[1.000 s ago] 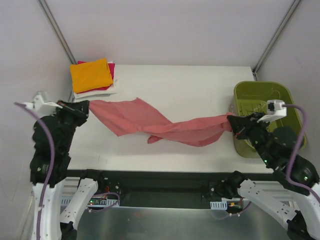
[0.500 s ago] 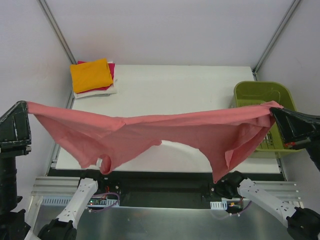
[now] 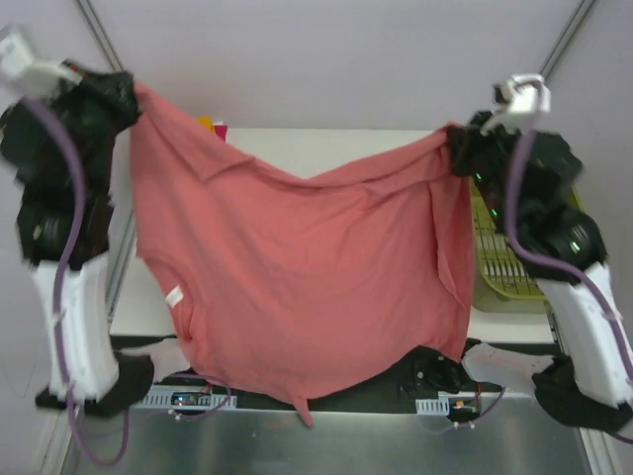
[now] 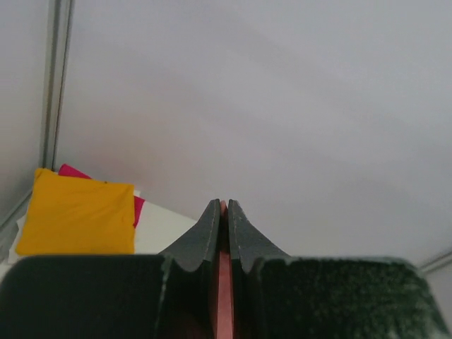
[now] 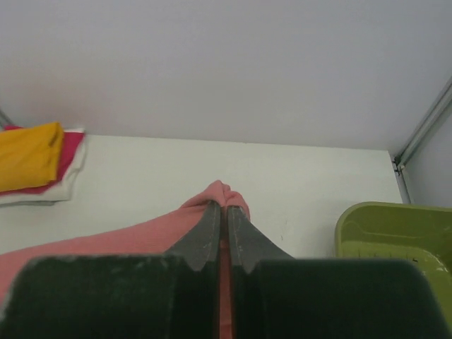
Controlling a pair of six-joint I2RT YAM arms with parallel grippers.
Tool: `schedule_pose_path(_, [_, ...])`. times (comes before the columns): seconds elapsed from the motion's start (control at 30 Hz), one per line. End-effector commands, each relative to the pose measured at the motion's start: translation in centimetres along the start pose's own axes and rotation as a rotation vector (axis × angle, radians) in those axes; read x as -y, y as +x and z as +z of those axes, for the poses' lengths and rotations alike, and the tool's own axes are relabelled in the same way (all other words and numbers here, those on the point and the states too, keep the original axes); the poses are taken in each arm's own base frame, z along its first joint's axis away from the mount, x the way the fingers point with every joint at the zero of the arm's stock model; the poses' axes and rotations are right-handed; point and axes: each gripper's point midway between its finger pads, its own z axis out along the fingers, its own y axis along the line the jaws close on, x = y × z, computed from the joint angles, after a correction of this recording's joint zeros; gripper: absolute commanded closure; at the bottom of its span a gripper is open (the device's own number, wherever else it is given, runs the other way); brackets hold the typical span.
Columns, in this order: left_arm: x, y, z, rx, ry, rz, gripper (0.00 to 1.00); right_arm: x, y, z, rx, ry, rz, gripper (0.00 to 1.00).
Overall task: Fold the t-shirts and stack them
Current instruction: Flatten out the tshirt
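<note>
Up on the left, the left gripper (image 3: 127, 91) is pinched tight on one top corner of the salmon-red t-shirt (image 3: 297, 287). At the table's (image 3: 326, 148) far left corner sits a folded stack, orange t-shirt (image 4: 74, 215) over magenta t-shirt (image 4: 70, 171). The big shirt hangs spread wide between the arms, and the right gripper (image 3: 457, 148) is clamped on its other corner, beside the olive-green basket (image 3: 504, 275).
</note>
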Motion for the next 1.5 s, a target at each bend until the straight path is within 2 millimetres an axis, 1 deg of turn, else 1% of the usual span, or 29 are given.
schedule_pose_path(0.0, [0.5, 0.1, 7.8, 0.019, -0.037, 0.118, 1.0, 0.8, -3.9, 6.4, 0.096, 0.042, 0.03, 0.99])
schedule_pose_path(0.07, [2.5, -2.4, 9.1, 0.085, 0.014, 0.107, 1.0, 0.3, -5.6, 9.2, 0.139, -0.031, 0.053, 0.99])
schedule_pose_path(0.1, [3.2, -3.6, 9.2, 0.121, 0.033, 0.096, 1.0, 0.1, -8.5, 8.8, 0.211, -0.051, 0.073, 0.99])
schedule_pose_path(0.17, [5.3, -6.9, 8.7, 0.219, 0.108, 0.079, 1.0, -0.4, -10.3, 10.2, 0.26, -0.081, 0.08, 0.99])
schedule_pose_path(0.27, [7.1, -10.3, 6.8, 0.342, 0.187, 0.059, 1.0, -1.5, -14.5, 9.2, 0.394, -0.15, 0.081, 0.99])
schedule_pose_path(0.3, [7.6, -11.6, 6.0, 0.394, 0.212, 0.057, 1.0, -1.6, -15.2, 8.9, 0.413, -0.158, 0.082, 0.99])
schedule_pose_path(0.4, [7.5, -12.1, 3.9, 0.408, 0.225, 0.083, 1.0, -1.5, -15.7, 7.8, 0.428, -0.178, 0.075, 0.99])
schedule_pose_path(0.5, [6.8, -9.9, 4.7, 0.354, 0.218, 0.134, 1.0, -1.5, -12.1, 8.2, 0.344, -0.185, 0.07, 0.99])
schedule_pose_path(0.53, [6.3, -8.0, 5.0, 0.304, 0.217, 0.156, 1.0, -1.3, -11.7, 7.2, 0.339, -0.187, 0.072, 0.98])
schedule_pose_path(0.57, [6.5, -6.2, 5.0, 0.254, 0.262, 0.198, 1.0, -1.2, -7.4, 8.9, 0.238, -0.177, 0.068, 0.97])
schedule_pose_path(0.63, [4.1, -0.3, 4.7, 0.112, 0.244, 0.212, 1.0, -1.6, -4.8, 7.6, 0.187, -0.215, 0.075, 0.95])
schedule_pose_path(0.67, [3.1, 2.0, 4.3, 0.059, 0.23, 0.175, 1.0, -1.5, 1.0, 8.9, 0.062, -0.21, 0.073, 0.95])
schedule_pose_path(0.7, [-0.1, 7.4, 3.1, -0.049, 0.175, 0.167, 1.0, -1.4, 3.2, 8.7, 0.018, -0.214, 0.078, 0.94])
schedule_pose_path(0.77, [-4.0, 13.2, 1.3, -0.151, 0.069, 0.068, 1.0, -1.2, 7.9, 7.2, -0.091, -0.216, 0.091, 0.93])
schedule_pose_path(0.8, [-8.3, 18.9, -1.2, -0.231, -0.035, 0.038, 1.0, -1.0, 13.8, 7.0, -0.228, -0.208, 0.113, 0.92])
schedule_pose_path(0.87, [-11.6, 24.1, -4.3, -0.31, -0.124, -0.091, 1.0, -0.7, 18.9, 4.6, -0.377, -0.197, 0.161, 0.91])
schedule_pose_path(0.9, [-15.2, 28.6, -7.9, -0.384, -0.224, -0.119, 1.0, -0.9, 24.3, 3.0, -0.523, -0.183, 0.236, 0.9])
schedule_pose_path(0.97, [-18.4, 32.8, -11.8, -0.445, -0.401, -0.302, 1.0, -1.0, 29.7, -0.3, -0.696, -0.177, 0.289, 0.87])
schedule_pose_path(1.0, [-20.8, 36.2, -14.9, -0.508, -0.485, -0.33, 1.0, -1.2, 32.0, -1.7, -0.775, -0.173, 0.325, 0.86])
schedule_pose_path(1.03, [-21.1, 37.7, -16.2, -0.55, -0.498, -0.372, 1.0, -0.8, 36.0, -4.2, -0.912, -0.121, 0.362, 0.83])
schedule_pose_path(1.1, [-22.0, 40.0, -18.4, -0.605, -0.56, -0.442, 1.0, -0.2, 38.8, -6.4, -1.032, -0.061, 0.38, 0.79])
schedule_pose_path(1.17, [-23.0, 41.5, -20.9, -0.678, -0.659, -0.47, 0.79, 0.3, 40.9, -8.7, -1.147, -0.011, 0.393, 0.69])
schedule_pose_path(1.2, [-23.0, 41.3, -21.5, -0.687, -0.686, -0.476, 0.75, 0.3, 41.2, -9.1, -1.165, -0.004, 0.392, 0.61])
schedule_pose_path(1.23, [-23.4, 41.3, -22.5, -0.711, -0.727, -0.463, 0.71, 0.5, 41.2, -9.6, -1.177, 0.009, 0.395, 0.4])
schedule_pose_path(1.27, [-23.8, 40.7, -22.7, -0.691, -0.757, -0.455, 0.59, 0.5, 40.9, -9.6, -1.171, 0.013, 0.395, 0.34])
schedule_pose_path(1.37, [-24.0, 37.1, -22.7, -0.619, -0.798, -0.399, 0.57, 1.5, 38.8, -9.1, -1.119, 0.047, 0.34, 0.2])
schedule_pose_path(1.4, [-23.3, 35.1, -22.3, -0.579, -0.78, -0.402, 0.5, 2.0, 38.3, -8.8, -1.103, 0.066, 0.311, 0.15])
schedule_pose_path(1.43, [-23.2, 34.0, -22.2, -0.552, -0.776, -0.386, 0.41, 2.1, 37.7, -8.6, -1.093, 0.065, 0.302, 0.1])
schedule_pose_path(1.47, [-23.2, 33.2, -22.4, -0.544, -0.775, -0.364, 0.02, 2.0, 37.1, -8.2, -1.079, 0.051, 0.287, 0.03])
